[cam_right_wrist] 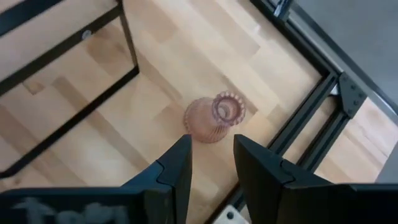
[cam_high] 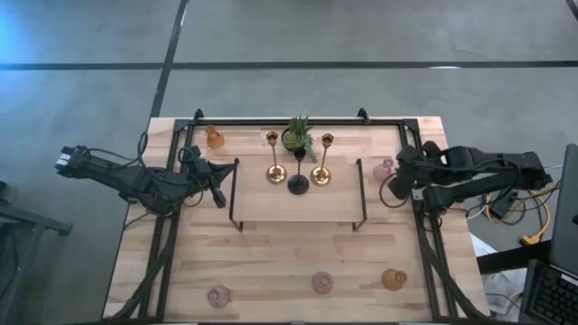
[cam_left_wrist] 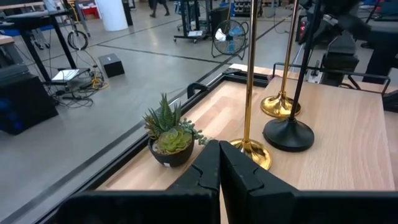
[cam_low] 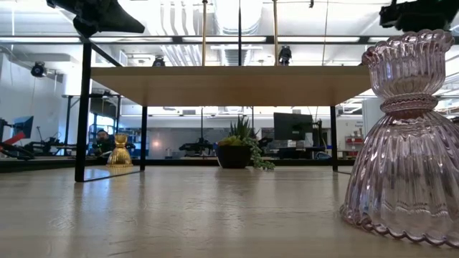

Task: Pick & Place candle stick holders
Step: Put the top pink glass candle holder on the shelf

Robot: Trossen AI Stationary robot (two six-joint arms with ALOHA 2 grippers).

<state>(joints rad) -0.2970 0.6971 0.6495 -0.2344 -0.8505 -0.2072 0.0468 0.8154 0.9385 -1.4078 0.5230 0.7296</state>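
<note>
Candle holders stand scattered across the wooden bench (cam_high: 298, 253): two tall gold ones (cam_high: 275, 173) and a black one (cam_high: 298, 185) share a raised shelf (cam_high: 271, 203) in front of a small potted plant (cam_high: 297, 136), an amber glass one (cam_high: 215, 138) sits at the back left, and three more glass ones (two pink, one amber) line the front edge. The right gripper (cam_right_wrist: 211, 163) hovers over a pink glass holder (cam_right_wrist: 216, 117) by the bench's right rail, jaws parted and grasping nothing. The left gripper (cam_left_wrist: 219, 177) waits beside the shelf, jaws clenched and empty.
</note>
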